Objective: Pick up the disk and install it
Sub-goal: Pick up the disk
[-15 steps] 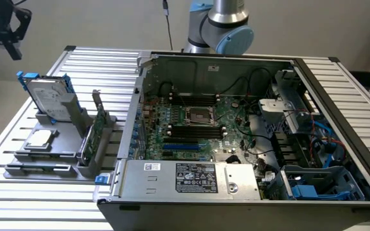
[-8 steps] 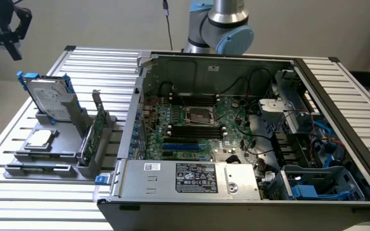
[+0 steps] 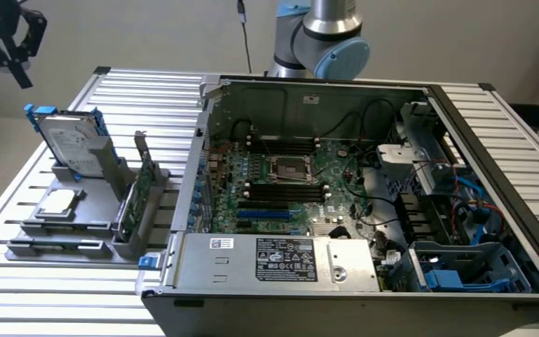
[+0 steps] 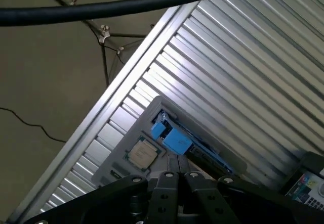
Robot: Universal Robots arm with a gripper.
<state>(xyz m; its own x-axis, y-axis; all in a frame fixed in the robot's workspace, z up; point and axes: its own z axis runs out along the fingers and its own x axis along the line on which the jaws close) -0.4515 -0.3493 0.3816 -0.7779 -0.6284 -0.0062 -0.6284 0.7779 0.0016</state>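
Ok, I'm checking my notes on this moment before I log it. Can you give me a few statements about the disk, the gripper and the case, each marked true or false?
1. The disk stands on edge in the grey holder on the slatted table. True.
2. The gripper is shut on the disk. False: it is shut on nothing and hangs clear of the disk.
3. The processor chip lies flat on the holder. True.
4. The computer case is closed. False: it lies open, with the motherboard exposed.
5. The green circuit card is plugged into the motherboard. False: it stands in the holder, outside the case.
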